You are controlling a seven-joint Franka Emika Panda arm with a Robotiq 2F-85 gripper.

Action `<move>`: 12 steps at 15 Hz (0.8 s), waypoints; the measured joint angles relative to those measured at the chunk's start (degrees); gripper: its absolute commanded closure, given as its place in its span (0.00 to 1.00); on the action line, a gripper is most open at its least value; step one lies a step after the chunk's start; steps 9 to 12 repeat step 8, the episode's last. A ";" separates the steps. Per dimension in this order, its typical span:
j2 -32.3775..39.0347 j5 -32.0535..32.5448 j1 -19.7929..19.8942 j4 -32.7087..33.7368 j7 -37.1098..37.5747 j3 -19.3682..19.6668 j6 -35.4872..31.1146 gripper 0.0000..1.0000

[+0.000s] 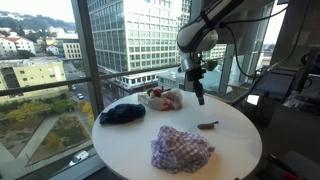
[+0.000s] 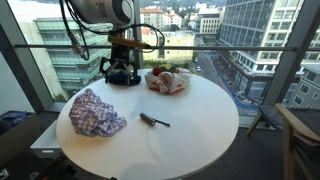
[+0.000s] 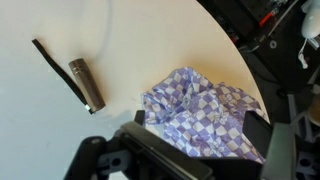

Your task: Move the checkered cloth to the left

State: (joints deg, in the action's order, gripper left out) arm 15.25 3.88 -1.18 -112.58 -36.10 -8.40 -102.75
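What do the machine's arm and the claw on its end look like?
The arm is chunky, rounded and pale grey, with black cables looping beside it. The gripper at its end is black and blocky, narrowing to slim dark fingers.

Looks like an upper-floor office or research lab in a city high-rise, not a home. Floor-to-ceiling windows (image 1: 40,70) with dark frames run along the room in both exterior views. Outside you look down on a glass office tower (image 1: 130,35), lower rooftops and a street (image 2: 225,70) well below. Inside there's a round white surface (image 2: 190,125), meeting-room style, with a robot arm (image 1: 205,30) hanging over it. A checkered cloth (image 1: 182,148) lies on it like a test prop, and there's a wooden chair (image 2: 300,135) off to the side.
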 measured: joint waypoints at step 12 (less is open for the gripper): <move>-19.43 -0.50 1.36 -19.70 0.00 4.67 -11.35 0.00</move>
